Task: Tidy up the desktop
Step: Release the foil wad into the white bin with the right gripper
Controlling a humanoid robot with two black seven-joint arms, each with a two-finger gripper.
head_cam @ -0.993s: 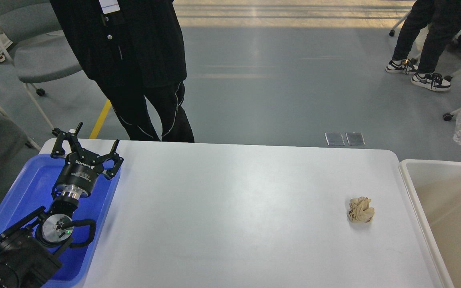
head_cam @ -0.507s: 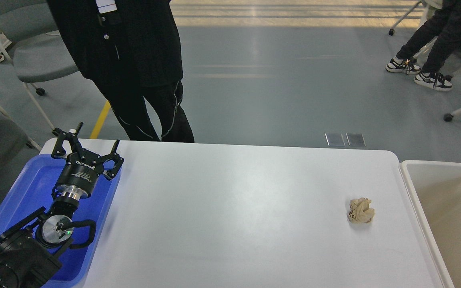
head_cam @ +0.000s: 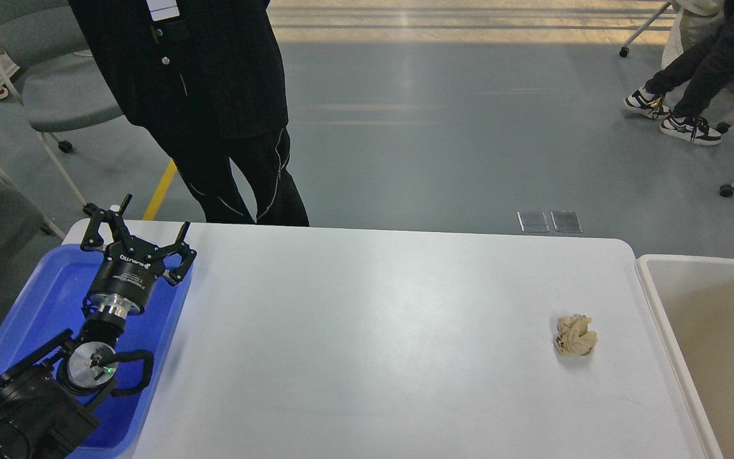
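Stillness marked the robot's left arm: over the last second the left end effector point(head_cam: 139, 231) had not shifted, hovering over the far end of the blue tray point(head_cam: 42, 299) with its two fingers spread apart and nothing between them. The right end effector was not in view at all. What had changed lay off the counter. The person in black point(head_cam: 214, 102) standing at the far edge had leaned a little to the left, the seated person's legs point(head_cam: 692, 89) at the top right had swung, and a crinkled silvery bag seen a second earlier at the right border was gone from sight. My right end effector was moving out of view, so I judged tidying to be under way.

The counter point(head_cam: 367, 331), white and glossy with rounded corners, filled the middle of the view, the tray lying on its left end and the beige bin point(head_cam: 654, 299) standing just beside its right edge. By count: one crumpled ball of brownish paper point(head_cam: 575, 335) lay on the counter, near the bin and well apart from the left end effector; one tray; one bin; one arm visible. That paper ball appeared to be the only loose item left, and the bin beside it seemed its likely destination.
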